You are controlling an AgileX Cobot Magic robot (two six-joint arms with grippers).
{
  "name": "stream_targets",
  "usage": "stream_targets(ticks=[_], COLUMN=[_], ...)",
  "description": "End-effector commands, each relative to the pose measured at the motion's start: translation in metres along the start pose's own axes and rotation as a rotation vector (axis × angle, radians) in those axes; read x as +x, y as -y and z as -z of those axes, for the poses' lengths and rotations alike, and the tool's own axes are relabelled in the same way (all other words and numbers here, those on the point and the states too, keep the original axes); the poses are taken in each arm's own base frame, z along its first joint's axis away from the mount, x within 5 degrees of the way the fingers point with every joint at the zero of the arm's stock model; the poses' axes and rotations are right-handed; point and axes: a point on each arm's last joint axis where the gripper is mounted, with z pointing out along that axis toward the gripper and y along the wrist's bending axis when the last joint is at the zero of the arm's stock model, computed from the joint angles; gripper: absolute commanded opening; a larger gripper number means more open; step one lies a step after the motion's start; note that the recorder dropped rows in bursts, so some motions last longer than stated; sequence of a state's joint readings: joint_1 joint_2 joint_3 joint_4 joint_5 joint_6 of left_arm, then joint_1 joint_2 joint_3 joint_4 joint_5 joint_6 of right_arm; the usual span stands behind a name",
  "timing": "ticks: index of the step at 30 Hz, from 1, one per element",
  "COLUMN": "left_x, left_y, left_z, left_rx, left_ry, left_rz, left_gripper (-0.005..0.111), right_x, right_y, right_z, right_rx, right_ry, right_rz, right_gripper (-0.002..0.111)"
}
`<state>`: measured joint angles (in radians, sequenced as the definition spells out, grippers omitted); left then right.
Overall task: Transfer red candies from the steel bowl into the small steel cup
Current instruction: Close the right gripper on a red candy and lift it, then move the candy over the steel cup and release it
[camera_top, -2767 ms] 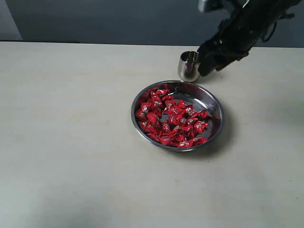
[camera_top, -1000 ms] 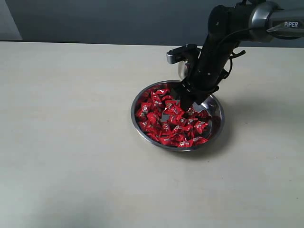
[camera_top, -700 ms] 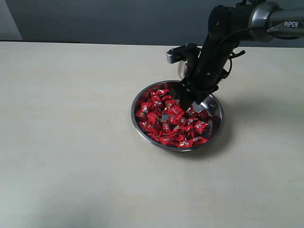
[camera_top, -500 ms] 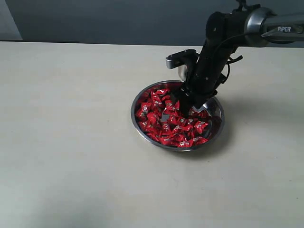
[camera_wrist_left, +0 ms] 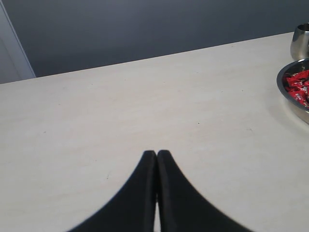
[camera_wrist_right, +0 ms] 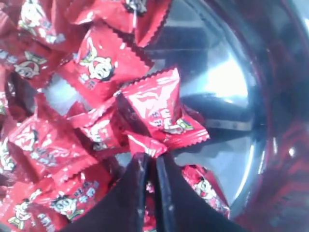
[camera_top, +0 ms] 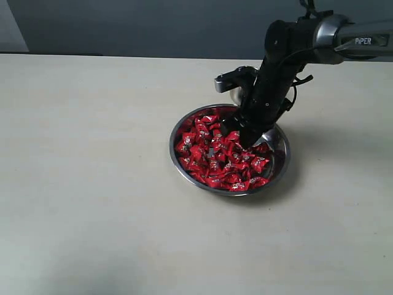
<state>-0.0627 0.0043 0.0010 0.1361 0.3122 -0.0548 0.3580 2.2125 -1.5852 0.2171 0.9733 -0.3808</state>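
The steel bowl (camera_top: 281,167) sits mid-table, holding many red candies (camera_top: 209,161) heaped toward its left side. My right gripper (camera_top: 237,136) is down inside the bowl, and its black fingers (camera_wrist_right: 137,181) are shut on the crimped edge of one red candy (camera_wrist_right: 161,110). Bare bowl floor (camera_wrist_right: 227,82) shows beside that candy. The small steel cup (camera_top: 234,93) stands just behind the bowl, mostly hidden by my right arm. It also shows in the left wrist view as the cup (camera_wrist_left: 300,41), next to the bowl rim (camera_wrist_left: 284,93). My left gripper (camera_wrist_left: 156,153) is shut on nothing, over bare table.
The pale tabletop (camera_top: 86,184) stretches wide to the left and front of the bowl. A dark wall (camera_top: 123,24) runs along the table's far edge. My right arm (camera_top: 307,37) reaches in from the upper right, over the cup.
My right gripper came from beside the cup down into the bowl. Over the last second it sank a little deeper among the candies and shifted slightly left.
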Motion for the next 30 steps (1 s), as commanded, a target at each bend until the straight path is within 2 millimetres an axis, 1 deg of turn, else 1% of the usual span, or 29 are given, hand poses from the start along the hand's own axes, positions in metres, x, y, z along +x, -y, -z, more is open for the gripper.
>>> stream_targets(ticks=[1, 2, 3, 4, 6, 7, 8, 9, 10, 11, 12, 13, 14, 16, 18, 19, 20, 25, 27, 30], left_x=[-0.001, -0.001, -0.001, -0.001, -0.001, -0.001, -0.001, -0.001, -0.001, -0.001, -0.001, -0.001, -0.001, -0.001, -0.001, -0.001, -0.001, -0.001, -0.001, -0.001], left_y=[0.001, 0.001, 0.001, 0.001, 0.001, 0.001, 0.001, 0.001, 0.001, 0.001, 0.001, 0.001, 0.001, 0.001, 0.001, 0.001, 0.001, 0.001, 0.001, 0.001], left_z=[0.0, 0.0, 0.0, 0.0, 0.0, 0.0, 0.0, 0.0, 0.0, 0.0, 0.0, 0.0, 0.0, 0.0, 0.0, 0.0, 0.0, 0.0, 0.0, 0.0], left_rx=[0.01, 0.01, 0.01, 0.01, 0.01, 0.01, 0.01, 0.01, 0.01, 0.01, 0.01, 0.01, 0.01, 0.01, 0.01, 0.01, 0.01, 0.01, 0.01, 0.01], left_ry=[0.01, 0.01, 0.01, 0.01, 0.01, 0.01, 0.01, 0.01, 0.01, 0.01, 0.01, 0.01, 0.01, 0.01, 0.01, 0.01, 0.01, 0.01, 0.01, 0.01], left_rz=[0.004, 0.004, 0.004, 0.004, 0.004, 0.004, 0.004, 0.004, 0.004, 0.004, 0.004, 0.004, 0.004, 0.004, 0.004, 0.004, 0.004, 0.004, 0.004, 0.004], left_gripper=[0.0, 0.0, 0.0, 0.0, 0.0, 0.0, 0.0, 0.0, 0.0, 0.0, 0.0, 0.0, 0.0, 0.0, 0.0, 0.0, 0.0, 0.0, 0.0, 0.0], right_x=[0.0, -0.001, -0.001, -0.001, -0.002, -0.002, -0.003, -0.003, -0.005, -0.006, -0.01, -0.012, -0.016, -0.022, -0.028, -0.03, -0.032, -0.047, -0.052, -0.059], right_y=[-0.002, -0.002, -0.003, -0.004, -0.006, -0.007, -0.008, -0.008, -0.009, -0.009, -0.01, -0.01, -0.009, -0.006, 0.0, 0.005, 0.006, 0.028, 0.036, 0.044], right_z=[0.012, 0.017, 0.027, 0.032, 0.05, 0.054, 0.064, 0.069, 0.079, 0.084, 0.096, 0.102, 0.11, 0.118, 0.12, 0.121, 0.122, 0.128, 0.126, 0.117], right_rx=[0.016, 0.025, 0.037, 0.042, 0.061, 0.066, 0.08, 0.089, 0.11, 0.123, 0.146, 0.16, 0.2, 0.24, 0.252, 0.262, 0.265, 0.285, 0.277, 0.272], right_ry=[0.011, 0.019, 0.04, 0.049, 0.089, 0.1, 0.132, 0.153, 0.2, 0.231, 0.301, 0.341, 0.416, 0.486, 0.52, 0.533, 0.543, 0.589, 0.582, 0.555], right_rz=[0.02, 0.026, 0.035, 0.038, 0.049, 0.052, 0.058, 0.061, 0.068, 0.071, 0.076, 0.078, 0.089, 0.095, 0.087, 0.08, 0.081, 0.026, -0.001, -0.005], right_gripper=[0.001, 0.001, 0.001, 0.001, 0.001, 0.001, 0.001, 0.001, 0.001, 0.001, 0.001, 0.001, 0.001, 0.001, 0.001, 0.001, 0.001, 0.001, 0.001, 0.001])
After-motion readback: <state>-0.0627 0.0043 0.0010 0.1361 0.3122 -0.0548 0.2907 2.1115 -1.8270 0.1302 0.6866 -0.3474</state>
